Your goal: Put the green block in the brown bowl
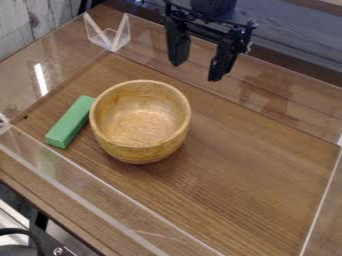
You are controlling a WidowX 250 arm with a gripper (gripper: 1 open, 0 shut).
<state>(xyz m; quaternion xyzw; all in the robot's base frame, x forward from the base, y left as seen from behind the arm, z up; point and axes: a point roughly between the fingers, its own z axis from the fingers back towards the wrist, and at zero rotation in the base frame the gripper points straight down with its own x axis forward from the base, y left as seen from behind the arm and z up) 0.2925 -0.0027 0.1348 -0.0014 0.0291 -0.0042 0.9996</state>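
Fingers [178, 45] of the gripper [198, 56] hang wide apart and hold nothing, two dark prongs pointing straight down at the upper middle of the frame. One prong sits a little left and higher in the picture, the other right and lower, with bare wood showing between them. Their black mount runs up out of the top edge, so little of the arm itself can be seen. The tips hover above the surface, up and to the right of the bowl, well apart from it and from the block.

Below them spreads the bench [241, 170], dark brown wood with long grain, filling most of the frame. A low clear wall [80, 178] fences it in, its edges catching the light along the left, bottom and right sides.

At centre left stands the bowl [140, 121], round, light brown, thick-walled, upright, its hollow bare.

Just beside it, at the left of the frame, lies the block [70, 122], a flat bright green bar resting on the wood. It lies at a slant, its upper end nearest the bowl's rim, its lower end angled away toward the left wall. Whether it touches the bowl is hard to tell.

A small clear folded piece [107, 34] stands at the upper left, behind the wall.
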